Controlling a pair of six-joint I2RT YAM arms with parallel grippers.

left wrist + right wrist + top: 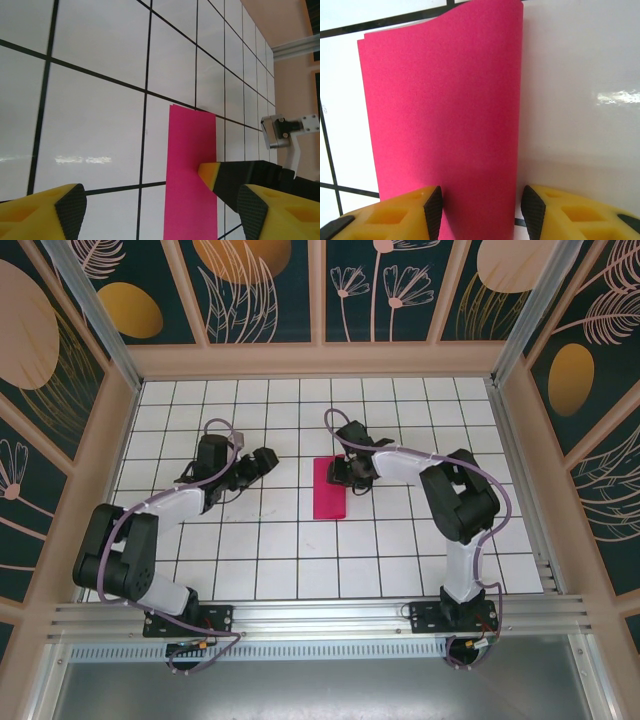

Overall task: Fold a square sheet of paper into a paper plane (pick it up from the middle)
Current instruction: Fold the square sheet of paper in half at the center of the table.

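Half-fold stage: paper (329,488) lies doubled near the table's (300,560) middle. Right claw (343,472) spread, straddling its folded edge; left claw (264,461) spread, apart. Next, probably: flatten the crease.

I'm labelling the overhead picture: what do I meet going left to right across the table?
Left pincer → pink sheet → right pincer, at the sheet's right edge.
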